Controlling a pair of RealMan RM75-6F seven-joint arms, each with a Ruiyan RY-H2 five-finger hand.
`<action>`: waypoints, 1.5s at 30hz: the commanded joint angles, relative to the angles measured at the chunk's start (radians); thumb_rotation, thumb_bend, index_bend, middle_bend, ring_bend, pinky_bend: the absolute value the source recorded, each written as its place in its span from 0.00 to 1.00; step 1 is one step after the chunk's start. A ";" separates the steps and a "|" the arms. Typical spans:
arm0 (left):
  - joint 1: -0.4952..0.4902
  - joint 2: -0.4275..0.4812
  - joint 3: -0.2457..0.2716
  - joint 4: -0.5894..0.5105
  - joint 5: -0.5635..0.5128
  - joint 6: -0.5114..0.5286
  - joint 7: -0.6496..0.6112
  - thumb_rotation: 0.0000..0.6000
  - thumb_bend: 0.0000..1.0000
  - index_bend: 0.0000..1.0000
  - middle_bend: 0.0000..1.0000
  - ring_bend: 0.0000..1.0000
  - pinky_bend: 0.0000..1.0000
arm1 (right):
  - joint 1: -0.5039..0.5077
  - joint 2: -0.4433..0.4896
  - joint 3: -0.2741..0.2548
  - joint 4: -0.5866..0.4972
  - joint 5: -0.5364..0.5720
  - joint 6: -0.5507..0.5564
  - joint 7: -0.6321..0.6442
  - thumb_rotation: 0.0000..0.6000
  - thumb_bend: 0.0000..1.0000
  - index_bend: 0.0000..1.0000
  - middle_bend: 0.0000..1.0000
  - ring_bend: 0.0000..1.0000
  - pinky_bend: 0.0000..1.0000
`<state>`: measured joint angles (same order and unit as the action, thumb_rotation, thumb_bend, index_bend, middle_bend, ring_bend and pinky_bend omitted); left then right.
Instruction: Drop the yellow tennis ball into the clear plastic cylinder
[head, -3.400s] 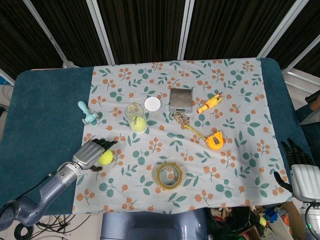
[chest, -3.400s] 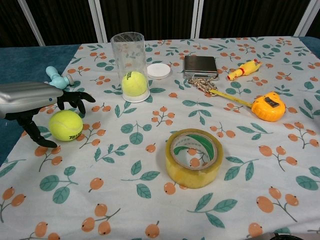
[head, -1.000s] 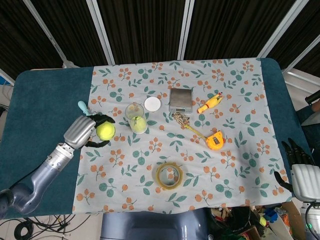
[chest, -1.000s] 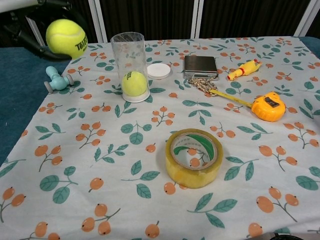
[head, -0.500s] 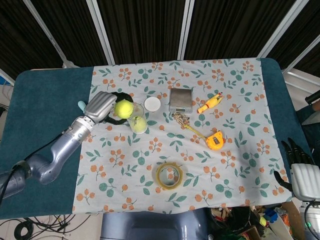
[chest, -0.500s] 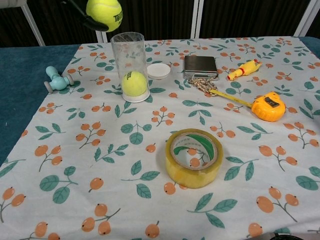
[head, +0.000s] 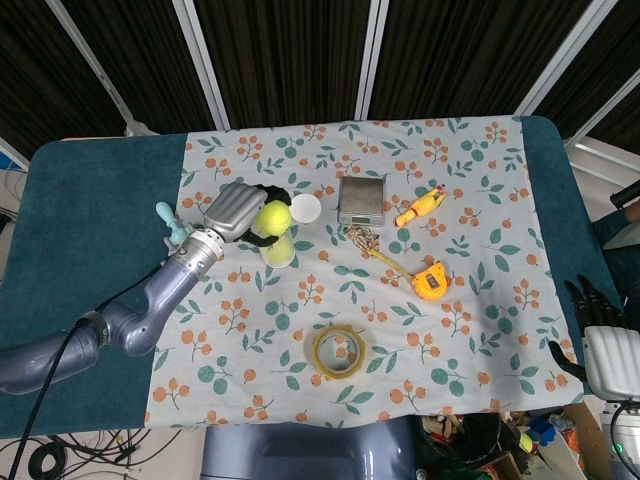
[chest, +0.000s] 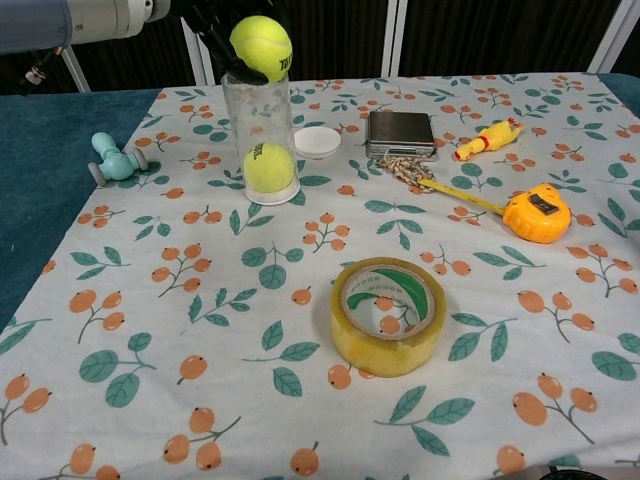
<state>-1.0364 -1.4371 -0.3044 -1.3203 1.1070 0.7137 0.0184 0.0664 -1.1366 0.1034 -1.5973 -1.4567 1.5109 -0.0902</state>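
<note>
My left hand (head: 238, 209) (chest: 215, 22) grips a yellow tennis ball (head: 272, 217) (chest: 261, 47) in the air, right over the mouth of the clear plastic cylinder (chest: 260, 135) (head: 272, 243). The cylinder stands upright on the floral cloth, and a second tennis ball (chest: 268, 166) lies at its bottom. The held ball is just above the rim, roughly centred over it in the chest view. My right hand (head: 598, 330) rests off the table's right front corner, fingers spread and holding nothing.
A white lid (head: 305, 207) lies just behind the cylinder, with a small scale (head: 360, 200) and a chain beside it. Also on the cloth are a teal toy (chest: 115, 159), a rubber chicken (head: 420, 206), an orange tape measure (chest: 535, 212) and a tape roll (chest: 388, 314).
My left hand has carried the ball up from the cloth and to the right. It now hangs over the cylinder's mouth. The right hand has not moved.
</note>
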 joint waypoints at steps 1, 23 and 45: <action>-0.005 -0.007 0.006 0.006 -0.009 -0.003 0.010 1.00 0.13 0.27 0.36 0.30 0.49 | 0.000 0.000 0.000 0.000 0.000 0.000 0.001 1.00 0.21 0.00 0.00 0.10 0.22; 0.032 0.111 -0.043 -0.144 0.000 0.067 -0.052 1.00 0.04 0.12 0.17 0.08 0.30 | 0.000 -0.004 0.002 0.002 -0.001 0.005 -0.002 1.00 0.21 0.00 0.00 0.10 0.22; 0.616 0.369 0.311 -0.396 0.291 0.711 0.136 1.00 0.11 0.15 0.19 0.10 0.25 | 0.000 -0.006 -0.001 -0.004 -0.012 0.014 -0.020 1.00 0.21 0.00 0.00 0.10 0.22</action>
<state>-0.5023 -1.0732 -0.0706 -1.7560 1.3309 1.3523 0.1292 0.0660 -1.1421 0.1030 -1.6011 -1.4684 1.5242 -0.1100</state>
